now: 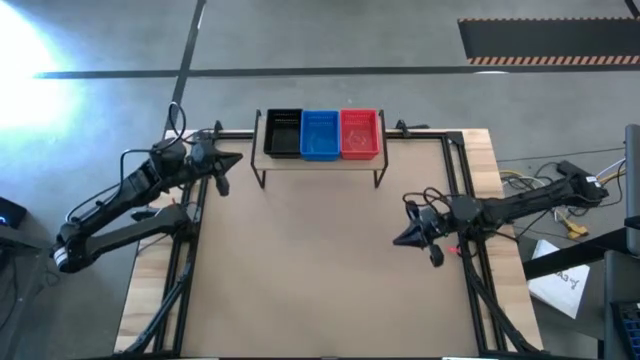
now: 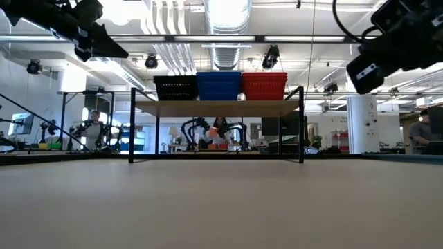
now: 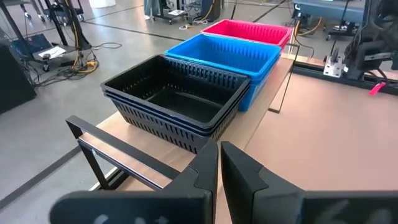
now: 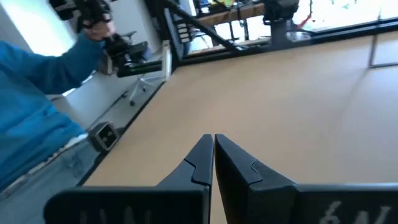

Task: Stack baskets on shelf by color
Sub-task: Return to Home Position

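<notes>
high view shows left jaws clenched empty near the black baskets (image 1: 283, 134), right jaws clenched, well apart.

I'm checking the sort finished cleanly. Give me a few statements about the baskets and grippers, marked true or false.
The blue baskets stand between the black baskets and the red baskets on the shelf. True.
The left gripper holds a black basket. False: it is shut and empty, beside the shelf's left end.
The right gripper is shut and empty above the table. True.
A basket lies on the table. False: every basket in view is on the shelf.
</notes>
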